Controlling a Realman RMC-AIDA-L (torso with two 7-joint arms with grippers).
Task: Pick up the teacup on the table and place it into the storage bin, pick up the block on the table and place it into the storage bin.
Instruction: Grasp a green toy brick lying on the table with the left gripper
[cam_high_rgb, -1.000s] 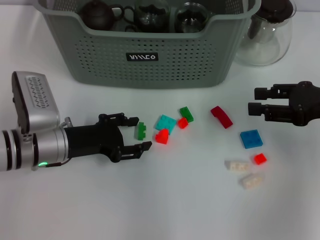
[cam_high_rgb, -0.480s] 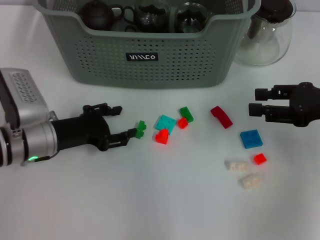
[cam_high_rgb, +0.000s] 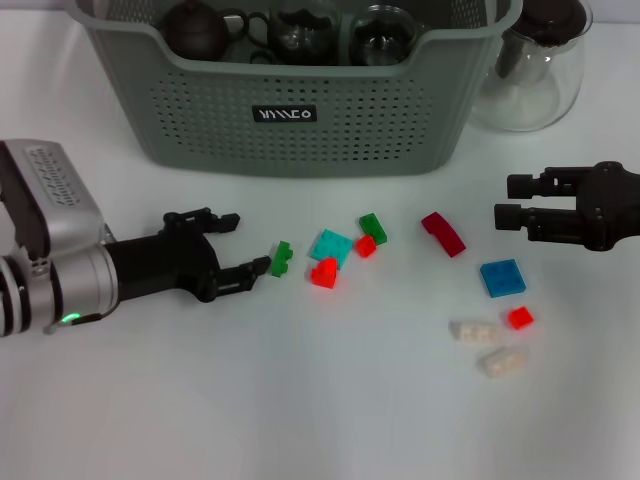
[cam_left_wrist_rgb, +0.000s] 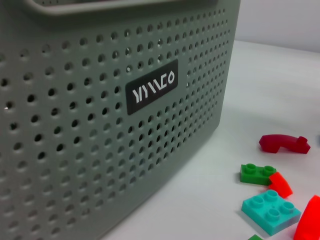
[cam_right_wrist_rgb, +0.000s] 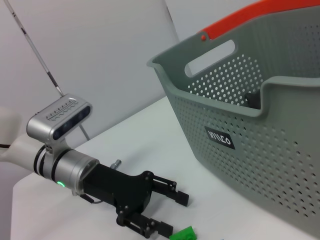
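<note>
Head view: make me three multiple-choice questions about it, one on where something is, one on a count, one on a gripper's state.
1. The small green block nearest the left gripper lies:
A) in the storage bin
B) against the glass pitcher
C) on the table by that gripper's fingertips

2. Cream blocks on the table:
A) one
B) two
C) four

3. The left gripper is:
A) open
B) shut on a red block
C) shut on a cream block

Answers:
1. C, it sits on the white surface at the lower fingertip.
2. B, two lie side by side, nearer than the idle, open right gripper.
3. A, its fingers stand spread with nothing between them.
</note>
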